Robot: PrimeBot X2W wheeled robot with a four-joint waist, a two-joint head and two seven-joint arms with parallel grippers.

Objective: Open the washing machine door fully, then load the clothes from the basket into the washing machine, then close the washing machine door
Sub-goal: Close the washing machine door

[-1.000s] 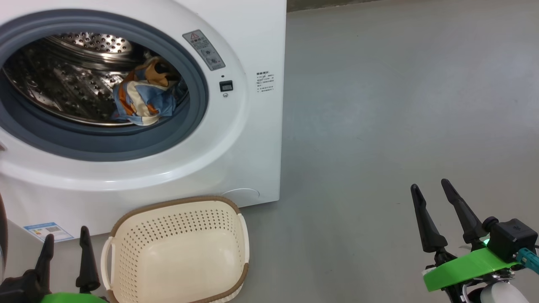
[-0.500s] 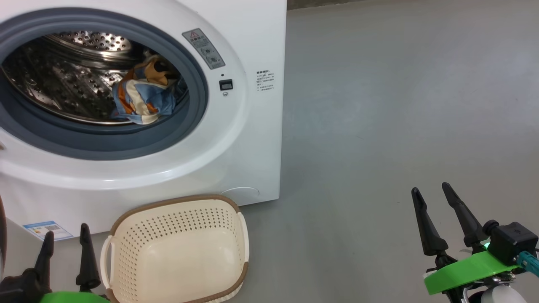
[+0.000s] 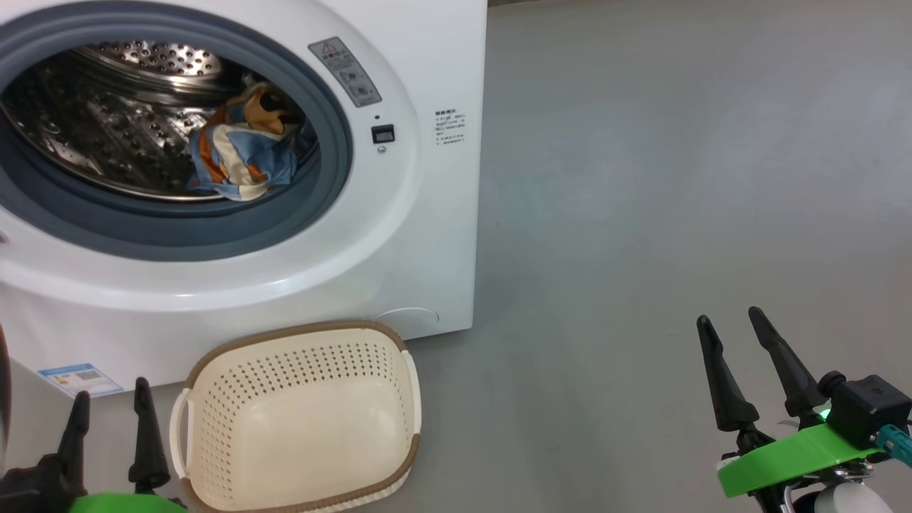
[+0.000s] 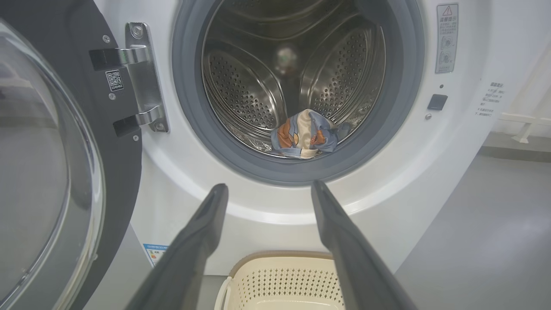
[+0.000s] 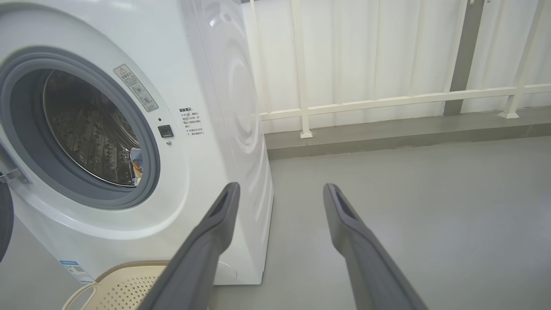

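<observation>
Both my grippers are empty; the left gripper (image 3: 112,390) hangs low beside the basket (image 3: 285,333) with its jaws spread as wide as they go, and the right gripper (image 3: 729,316) hovers over bare floor (image 3: 677,178), well apart from the washing machine (image 3: 434,228), its jaws just as wide; the basket sits on the floor just in front of the machine with its bottom bare, and the clothes (image 3: 242,153) lie inside the drum (image 4: 258,86), low and close to the grey gasket (image 4: 189,107) - so loading looks done to me and the closing is what remains; the washing machine door (image 4: 51,172) stands swung open on my left, hung from its steel hinge (image 4: 142,77); I judge it stiff and fairly heavy, a thing that swings only about that hinge, and its bulging glass bowl looks slick, so I would not pinch the glass; better to press or hook the black rim on the edge far from the hinge, where a push turns it most easily; the fabric is soft and light, and it lies near enough the lip that a fold could catch in the seal - worth a look before the door goes home.
</observation>
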